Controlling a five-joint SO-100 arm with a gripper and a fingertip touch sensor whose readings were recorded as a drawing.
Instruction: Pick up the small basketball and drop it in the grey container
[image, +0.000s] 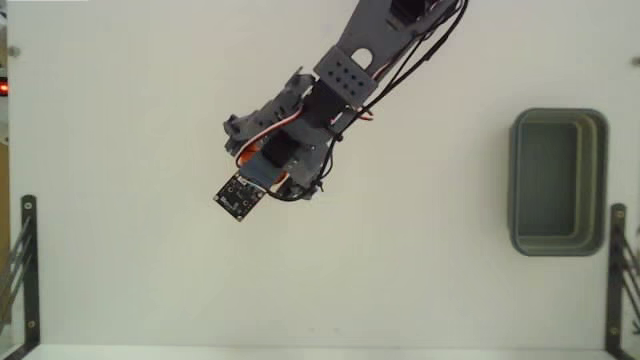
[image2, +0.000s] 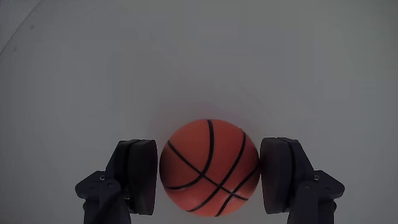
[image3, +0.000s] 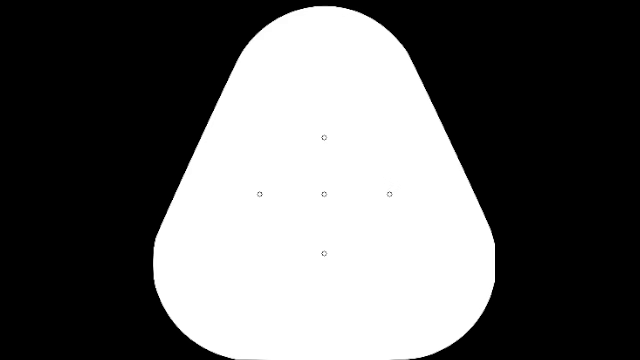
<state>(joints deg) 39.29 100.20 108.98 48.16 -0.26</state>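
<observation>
Orange basketball on table; grey container upright.

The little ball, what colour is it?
The small basketball is orange with thin black lines, clearest in the wrist view.

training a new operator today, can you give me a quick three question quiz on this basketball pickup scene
1. True or false: in the wrist view, the small basketball sits between the two fingers of the gripper.
2. Multiple choice: in the fixed view, where is the grey container relative to the arm?
A. to its right, apart from it
B. directly under it
C. to its left
3. Short answer: does the grey container show anything inside it?

Key:
1. True; the pads flank the ball closely, though contact cannot be confirmed.
2. A.
3. No, its hollow looks empty.
</observation>
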